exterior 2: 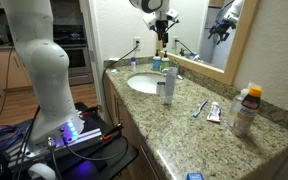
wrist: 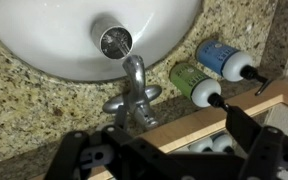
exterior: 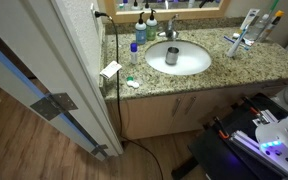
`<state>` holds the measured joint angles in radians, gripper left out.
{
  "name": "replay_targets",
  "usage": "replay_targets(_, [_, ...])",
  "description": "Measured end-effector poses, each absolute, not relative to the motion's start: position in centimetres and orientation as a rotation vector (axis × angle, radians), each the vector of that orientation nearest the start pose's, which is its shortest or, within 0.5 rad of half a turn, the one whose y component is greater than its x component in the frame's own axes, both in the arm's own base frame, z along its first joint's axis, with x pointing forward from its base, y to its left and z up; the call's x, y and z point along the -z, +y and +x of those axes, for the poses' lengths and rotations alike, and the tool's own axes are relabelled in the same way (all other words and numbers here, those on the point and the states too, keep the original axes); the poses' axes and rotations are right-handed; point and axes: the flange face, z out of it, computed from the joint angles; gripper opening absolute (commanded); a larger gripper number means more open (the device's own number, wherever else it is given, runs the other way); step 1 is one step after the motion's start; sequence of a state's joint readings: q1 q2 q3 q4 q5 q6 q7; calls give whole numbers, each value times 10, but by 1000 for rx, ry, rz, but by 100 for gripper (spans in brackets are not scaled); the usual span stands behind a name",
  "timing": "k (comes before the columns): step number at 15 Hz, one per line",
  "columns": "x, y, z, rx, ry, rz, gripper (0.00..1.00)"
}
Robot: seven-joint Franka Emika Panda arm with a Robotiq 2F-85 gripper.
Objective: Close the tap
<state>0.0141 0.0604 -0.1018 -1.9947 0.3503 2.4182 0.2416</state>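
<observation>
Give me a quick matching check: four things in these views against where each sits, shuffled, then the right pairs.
1 metal cup
2 tap
3 gripper
4 green bottle

a hanging above the tap
b beside the blue bottle
c inside the white basin
d on the granite counter at the basin's rim

Pairs: 1-c, 2-d, 3-a, 4-b.

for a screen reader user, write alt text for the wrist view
Seen from above, a chrome tap stands on a granite counter beside a round white basin, with the dark end effector open at the bottom edge. A metal cup sits in the basin; a blue bottle and a green bottle are right of the tap.
</observation>
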Motion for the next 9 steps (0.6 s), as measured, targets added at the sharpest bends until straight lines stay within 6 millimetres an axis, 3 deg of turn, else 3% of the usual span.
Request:
replay_targets(3, [-473, -52, 629, 518, 839, -2662, 100])
replay_targets(9, [-469, -54, 639, 521, 875, -2681, 100])
